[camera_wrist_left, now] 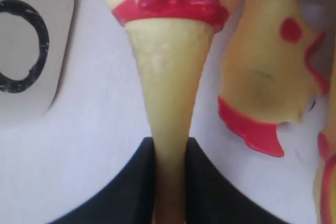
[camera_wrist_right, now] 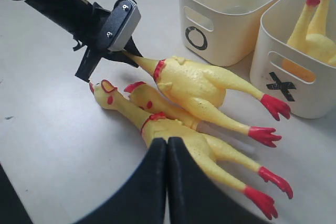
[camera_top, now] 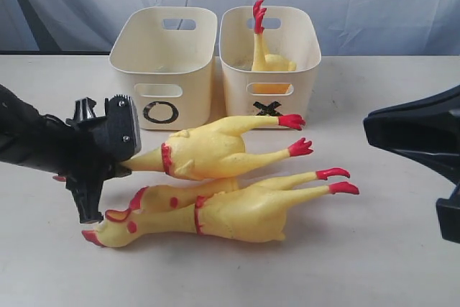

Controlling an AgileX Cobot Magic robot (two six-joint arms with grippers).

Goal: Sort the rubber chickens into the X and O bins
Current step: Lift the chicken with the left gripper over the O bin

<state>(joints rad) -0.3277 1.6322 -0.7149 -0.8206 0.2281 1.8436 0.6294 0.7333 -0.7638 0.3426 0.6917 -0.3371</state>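
Note:
My left gripper (camera_top: pixel 126 169) is shut on the tapered neck of a whole chicken, which lies on the table in front of the bins; the neck (camera_wrist_left: pixel 170 77) runs between the black fingers (camera_wrist_left: pixel 131 182). Beside it lie a head-and-neck piece (camera_top: pixel 162 198) and a long whole chicken (camera_top: pixel 237 215). Another chicken (camera_top: pixel 267 59) stands feet-up in the X bin (camera_top: pixel 302 70). The O bin (camera_top: pixel 162 52) is to its left; I cannot see anything in it. My right gripper (camera_wrist_right: pixel 167 145) is shut on nothing, hovering at the right above the whole chicken (camera_wrist_right: pixel 189 142).
The two bins stand side by side, touching, at the back of the pale table (camera_top: pixel 374 249). A blue-grey cloth (camera_top: pixel 374 5) hangs behind them. The right arm's dark body (camera_top: pixel 445 213) fills the right edge of the exterior view.

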